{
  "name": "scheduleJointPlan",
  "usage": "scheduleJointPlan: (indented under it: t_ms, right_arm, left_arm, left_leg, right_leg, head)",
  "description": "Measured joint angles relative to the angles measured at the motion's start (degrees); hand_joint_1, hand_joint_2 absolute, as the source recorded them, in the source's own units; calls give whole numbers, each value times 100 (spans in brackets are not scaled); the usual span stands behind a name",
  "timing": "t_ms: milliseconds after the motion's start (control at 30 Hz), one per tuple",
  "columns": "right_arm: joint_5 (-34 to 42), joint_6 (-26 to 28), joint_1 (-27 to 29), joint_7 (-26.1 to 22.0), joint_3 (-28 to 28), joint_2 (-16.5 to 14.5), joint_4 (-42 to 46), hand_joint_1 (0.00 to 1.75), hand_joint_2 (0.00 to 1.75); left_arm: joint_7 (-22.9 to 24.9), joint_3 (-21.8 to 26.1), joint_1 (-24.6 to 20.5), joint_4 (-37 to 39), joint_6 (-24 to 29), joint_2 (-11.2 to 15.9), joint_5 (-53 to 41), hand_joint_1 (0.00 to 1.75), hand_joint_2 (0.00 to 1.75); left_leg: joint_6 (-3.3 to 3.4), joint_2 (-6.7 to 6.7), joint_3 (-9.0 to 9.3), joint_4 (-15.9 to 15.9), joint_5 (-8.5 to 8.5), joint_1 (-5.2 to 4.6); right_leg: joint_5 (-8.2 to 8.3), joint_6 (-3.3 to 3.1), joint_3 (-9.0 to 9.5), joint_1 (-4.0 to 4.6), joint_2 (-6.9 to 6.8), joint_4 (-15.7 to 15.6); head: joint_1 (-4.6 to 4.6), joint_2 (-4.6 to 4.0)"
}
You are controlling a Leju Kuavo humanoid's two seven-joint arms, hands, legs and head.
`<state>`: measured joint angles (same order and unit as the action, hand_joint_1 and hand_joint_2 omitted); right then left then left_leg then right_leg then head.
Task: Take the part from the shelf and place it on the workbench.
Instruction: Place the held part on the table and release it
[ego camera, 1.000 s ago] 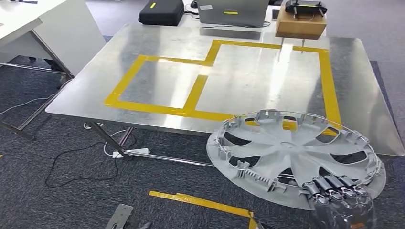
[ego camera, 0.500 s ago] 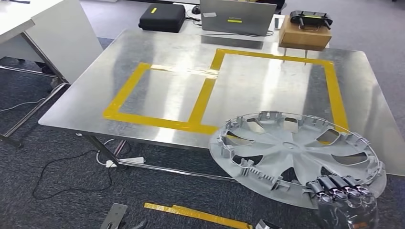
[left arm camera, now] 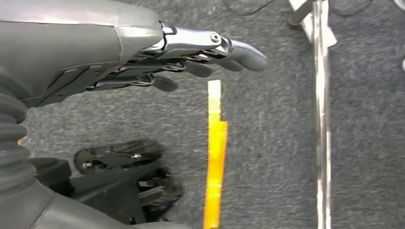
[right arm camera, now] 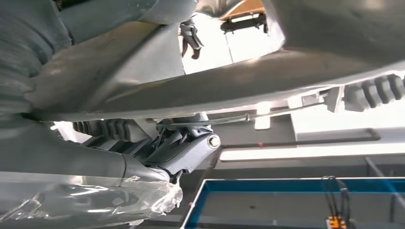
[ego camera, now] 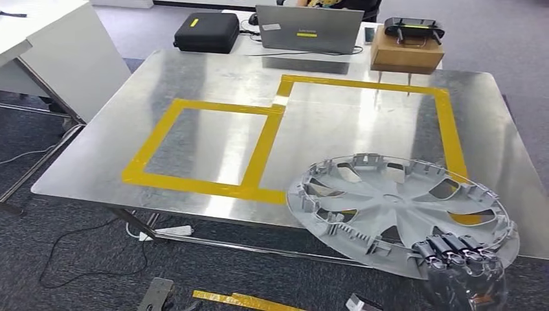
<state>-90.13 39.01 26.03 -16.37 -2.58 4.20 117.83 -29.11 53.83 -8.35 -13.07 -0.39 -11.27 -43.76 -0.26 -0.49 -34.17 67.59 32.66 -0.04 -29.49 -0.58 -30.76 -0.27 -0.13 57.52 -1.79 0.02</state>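
Wheel cover point(ego camera: 398, 210): grey plastic, round, inner ribbed side facing up; the right hand point(ego camera: 461, 258) is gripping it at the near rim, fingers curling over the edge. It is hanging tilted above the near right corner of the counter point(ego camera: 194, 78), part of it reaching past the counter's front edge over the carpet. In the right wrist view the cover's point(right arm camera: 200, 81) underside is crossing above the hand point(right arm camera: 184, 152).

Left hand point(left arm camera: 191, 57): hanging low over the dark carpet, fingers stretched out and slightly apart, holding nothing. A yellow floor strip point(left arm camera: 215, 152) is lying just beyond the fingertips.

Counter: bare sheet metal, marked with yellow tape point(ego camera: 259, 149) forming two adjoining rectangles, the smaller on the left, the larger on the right.

Far side items: a black case point(ego camera: 206, 31), a grey laptop point(ego camera: 309, 29), and a cardboard box point(ego camera: 406, 53) carrying a black controller point(ego camera: 414, 27).

Left of the counter: a white table point(ego camera: 45, 45) is standing. Cables point(ego camera: 90, 240) are trailing across the carpet beneath.
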Motion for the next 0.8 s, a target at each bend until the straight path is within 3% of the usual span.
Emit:
scheduleJointPlan:
  t_ms: [67, 100, 133, 167, 233, 267, 300, 400, 467, 533, 600, 633, 667, 733, 800]
  right_arm:
    - [-1, 0, -8, 0, 4, 0, -9, 175, 175]
    - [-1, 0, -4, 0, 4, 0, -17, 175, 175]
    - [-1, 0, 1, 0, 4, 0, -27, 175, 175]
    - [-1, 0, 4, 0, 4, 0, -36, 175, 175]
    - [-1, 0, 1, -1, 7, 0, -44, 175, 175]
    - [-2, 0, -4, -1, 9, 0, -47, 175, 175]
    - [-3, 0, -10, 0, 11, 0, -50, 175, 175]
    - [-3, 0, -14, -1, 15, 3, -57, 175, 175]
    - [0, 0, -26, 0, 16, 9, -60, 175, 175]
    - [2, 0, -41, 10, 20, 11, -65, 175, 175]
    - [1, 0, -34, 42, 25, 11, -84, 175, 175]
    - [1, 0, -26, 64, 28, 11, -101, 175, 175]
    - [1, 0, -18, 83, 31, 11, -117, 175, 175]
    - [1, 0, -9, 114, 33, 14, -143, 175, 175]
    - [0, 0, -13, 169, 37, 21, -167, 175, 175]
  left_arm:
    - [0, 5, 10, 0, 1, 7, 0, 0, 175]
    - [0, 8, 22, 0, 1, 10, 0, 0, 175]
    - [0, 10, 31, 0, 1, 13, 0, 0, 175]
    - [0, 12, 34, 0, 2, 15, 0, 0, 175]
    - [0, 16, 37, 1, 2, 18, 0, 0, 175]
    - [0, 19, 38, 1, 2, 19, 0, 0, 175]
    - [0, 21, 41, 2, 2, 19, 0, 0, 175]
    - [1, 38, 35, 2, 2, 19, 1, 0, 175]
    - [1, 49, 12, 2, 2, 17, 2, 0, 175]
    - [0, 56, 5, 2, 7, 16, 2, 0, 175]
    - [0, 63, 22, 2, 31, 16, 0, 0, 175]
    - [0, 66, 31, 2, 45, 16, -1, 0, 175]
    - [0, 69, 37, 2, 56, 15, -2, 0, 175]
    - [0, 73, 37, 3, 64, 8, -2, 0, 175]
    - [1, 75, 32, 3, 66, 4, -2, 0, 175]
  left_leg:
    - [-47, 1, -431, 554, 274, 29]
    - [-65, 2, -570, 651, 338, 41]
    - [-81, 2, -621, 573, 283, 51]
    - [-92, 4, -591, 341, 104, 59]
    - [-90, 17, -429, -305, -421, 69]
    - [-67, 25, -363, -522, -562, 67]
    - [-34, 29, -324, -642, -655, 64]
    - [94, 15, -246, -675, -646, 65]
    - [168, 10, -168, -697, -598, 77]
    - [206, 8, -119, -706, -531, 73]
    - [214, 4, -52, -706, -451, 64]
    - [214, 0, 5, -706, -405, 57]
    - [211, -4, 74, -706, -355, 51]
    - [190, -7, 216, -711, -260, 38]
    - [139, -8, 291, -734, -200, 33]
  right_leg:
    - [-78, -15, 94, -11, 6, -11]
    - [-129, -10, 151, -16, 12, -11]
    - [-185, 3, 220, -24, 17, -11]
    - [-245, 22, 298, -33, 21, -11]
    - [-383, 79, 432, -41, 26, -4]
    - [-446, 114, 471, -36, 29, -2]
    - [-492, 152, 511, -30, 30, 3]
    - [-474, 255, 552, -31, 31, 166]
    - [-513, 294, 302, -39, 25, 592]
    - [-756, 323, -171, -39, 20, 1224]
    - [-996, 336, -581, -38, 20, 1586]
    - [-962, 328, -673, -36, 20, 1537]
    - [-789, 306, -679, -31, 19, 1327]
    - [-248, 230, -559, -5, 13, 706]
    - [-24, 154, -468, 38, 4, 357]
  head:
    - [9, 0]
    - [11, 0]
    - [10, 0]
    - [10, 0]
    - [17, 0]
    - [24, 0]
    - [28, 0]
    - [26, 0]
    - [6, 0]
    - [-11, 0]
    - [-19, 0]
    - [-25, 0]
    - [-28, 0]
    - [-24, 0]
    - [-23, 0]
